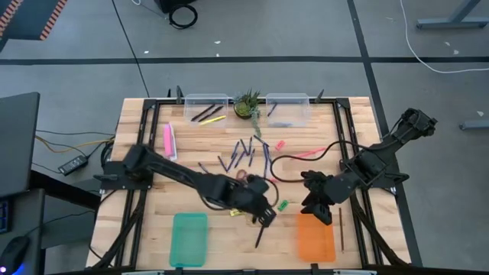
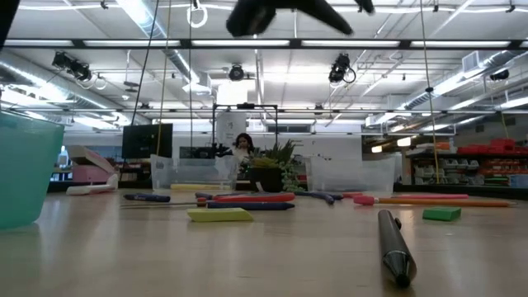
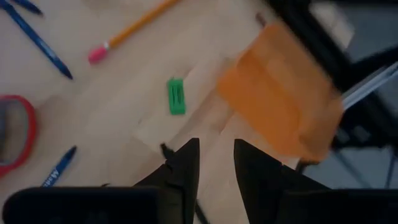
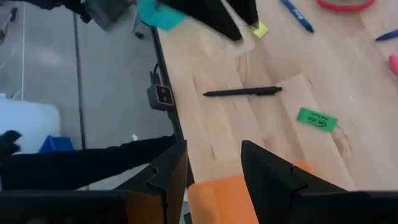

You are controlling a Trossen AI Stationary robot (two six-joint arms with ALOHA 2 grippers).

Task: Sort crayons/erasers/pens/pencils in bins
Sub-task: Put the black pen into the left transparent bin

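A pale wooden surface lay below me. Nearest sat one teal tray and one orange tray. My left gripper and right gripper hovered, fingers parted, empty. One green eraser, light and rigid, suited pinching across its short sides. Farthest stood two clear tubs.

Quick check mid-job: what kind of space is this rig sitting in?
Probably a large open lab or workshop: long strip lights on an exposed ceiling, a grey concrete floor with loose cables, and stocked shelving behind the wooden table.
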